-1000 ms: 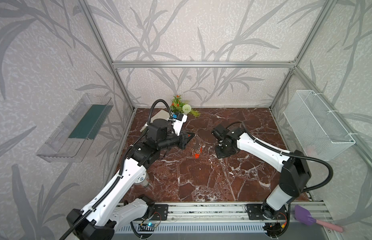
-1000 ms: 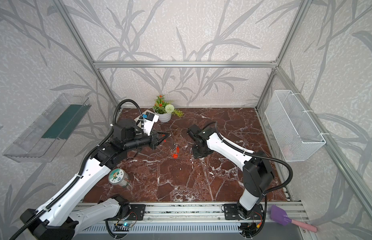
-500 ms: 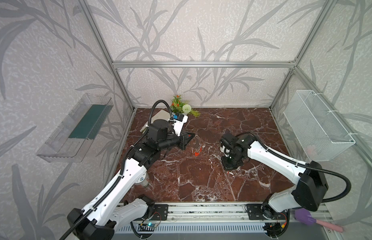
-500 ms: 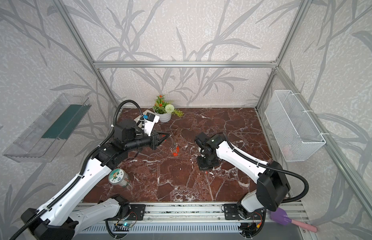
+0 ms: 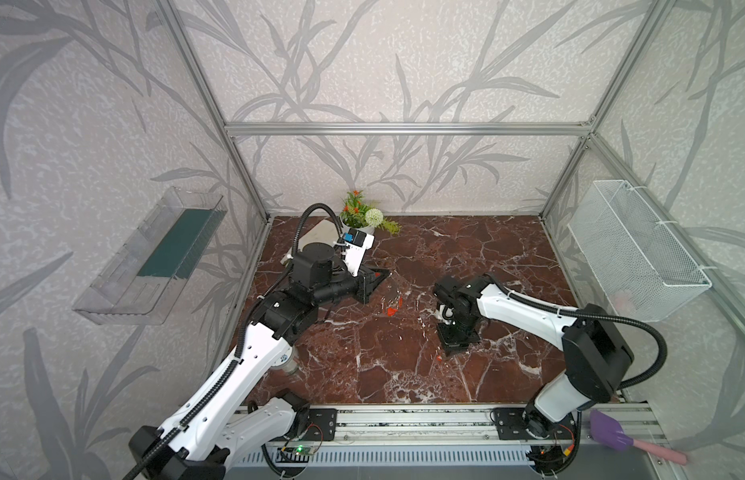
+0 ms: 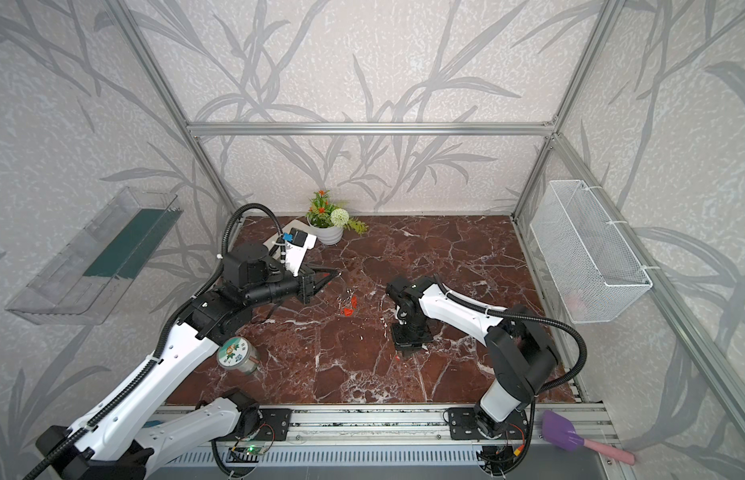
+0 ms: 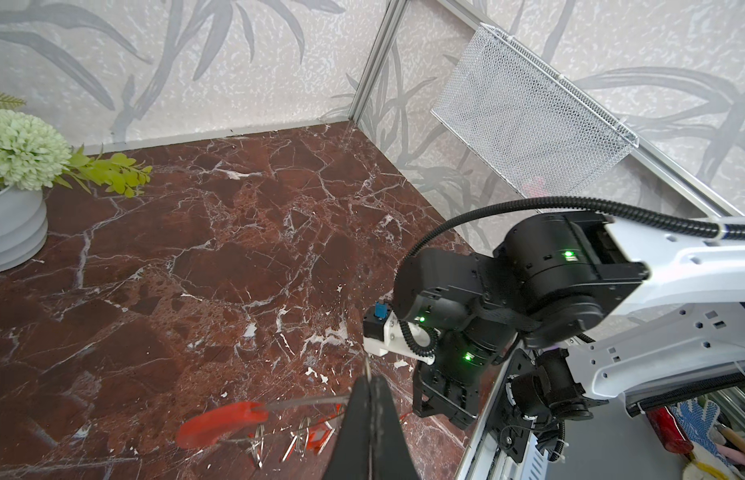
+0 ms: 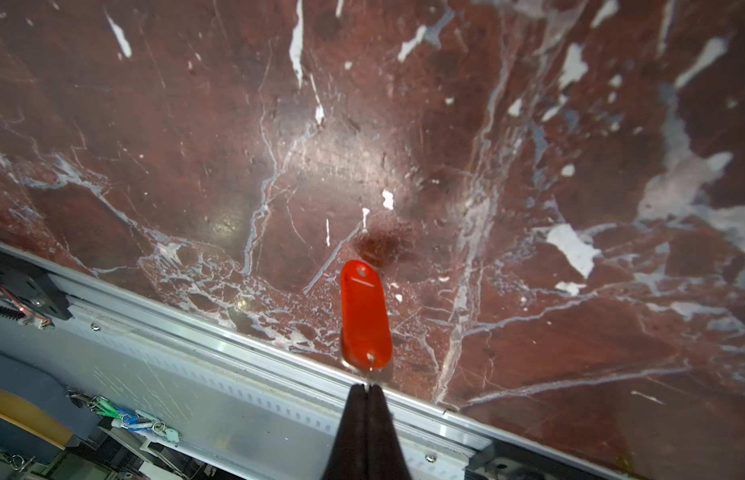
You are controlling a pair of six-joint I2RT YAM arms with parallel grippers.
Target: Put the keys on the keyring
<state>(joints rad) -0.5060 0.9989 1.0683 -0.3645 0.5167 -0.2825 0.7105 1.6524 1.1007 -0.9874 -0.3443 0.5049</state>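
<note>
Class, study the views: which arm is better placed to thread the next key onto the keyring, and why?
Right, probably. The right gripper is shut on a red-tagged key, free to carry it over. The left gripper is shut on the keyring, where other keys already hang, so it best serves as holder.

Left arm stretched forward, forearm near level, left gripper (image 5: 382,274) pointing toward the middle, jaws pinched tight on the keyring (image 7: 304,401). Right arm reaches in, wrist bent, right gripper (image 5: 449,354) aimed straight down, jaws closed on a key (image 8: 366,316).
</note>
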